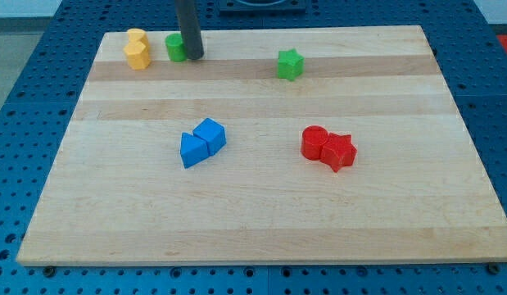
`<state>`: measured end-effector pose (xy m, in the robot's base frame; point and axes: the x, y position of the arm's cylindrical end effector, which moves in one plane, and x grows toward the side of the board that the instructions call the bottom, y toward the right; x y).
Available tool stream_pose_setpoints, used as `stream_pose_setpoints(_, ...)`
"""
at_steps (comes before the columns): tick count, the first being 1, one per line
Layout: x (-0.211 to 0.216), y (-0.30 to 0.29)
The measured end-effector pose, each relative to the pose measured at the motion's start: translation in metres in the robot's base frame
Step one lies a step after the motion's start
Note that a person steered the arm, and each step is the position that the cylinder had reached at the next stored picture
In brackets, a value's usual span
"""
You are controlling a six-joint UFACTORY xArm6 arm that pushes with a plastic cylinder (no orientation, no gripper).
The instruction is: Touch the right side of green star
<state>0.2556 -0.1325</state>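
Observation:
The green star (290,64) sits on the wooden board (261,213) near the view's top, right of centre. My tip (192,56) is at the view's top left, touching the right side of a green round block (174,47). The tip is well to the left of the green star, apart from it.
Two yellow blocks (137,49) stand together left of the green round block. A blue cube (210,133) and a blue wedge-like block (192,151) touch near the centre. A red cylinder (314,142) and a red star (338,151) touch at the right.

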Motion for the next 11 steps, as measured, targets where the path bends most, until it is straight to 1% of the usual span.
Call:
stream_pose_setpoints(2,0.000,-0.033)
stream_pose_setpoints(3,0.000,-0.035)
stream_pose_setpoints(4,0.000,0.002)
stream_pose_setpoints(7,0.000,0.165)
stream_pose_setpoints(8,0.001,0.208)
stream_pose_setpoints(9,0.019,0.215)
stream_pose_setpoints(11,0.036,0.215)
